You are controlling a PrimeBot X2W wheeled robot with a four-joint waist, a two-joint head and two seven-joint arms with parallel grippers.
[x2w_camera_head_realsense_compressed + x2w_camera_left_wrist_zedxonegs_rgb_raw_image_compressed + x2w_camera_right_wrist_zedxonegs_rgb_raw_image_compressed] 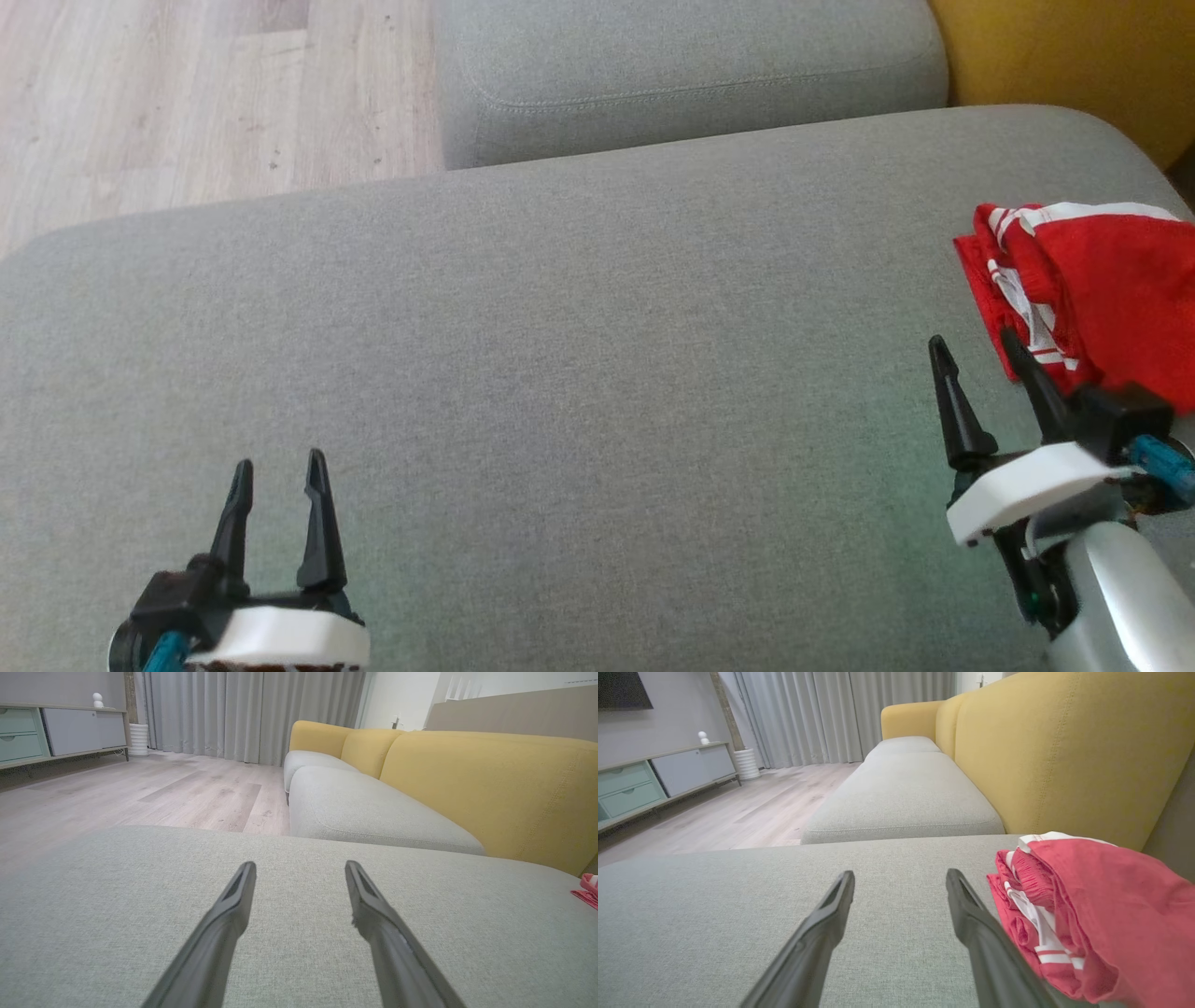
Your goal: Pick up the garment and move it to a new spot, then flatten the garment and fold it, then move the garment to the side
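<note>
A broad grey seat cushion (560,373) takes up most of the head view, its fabric bare between the two arms. A yellow backrest (1064,756) rises along its far right side. Pale wooden floor (187,103) runs beyond its far left edge, up to grey curtains (243,714). A second grey cushion (691,75) butts against the first at the far side. By the wall stands a low sideboard (60,730) with green drawers, and a white ribbed pot (138,739) sits next to it.

The garment (1102,280), red with white stripes, lies in a folded bundle at the cushion's right end, near the backrest. The right gripper (971,338) hovers low just beside its near left edge, fingers spread and holding nothing. I cannot tell whether its outer finger touches the cloth. The left gripper (280,462) sits well apart at the lower left, also spread and empty, with nothing between it and the garment but open cushion.
</note>
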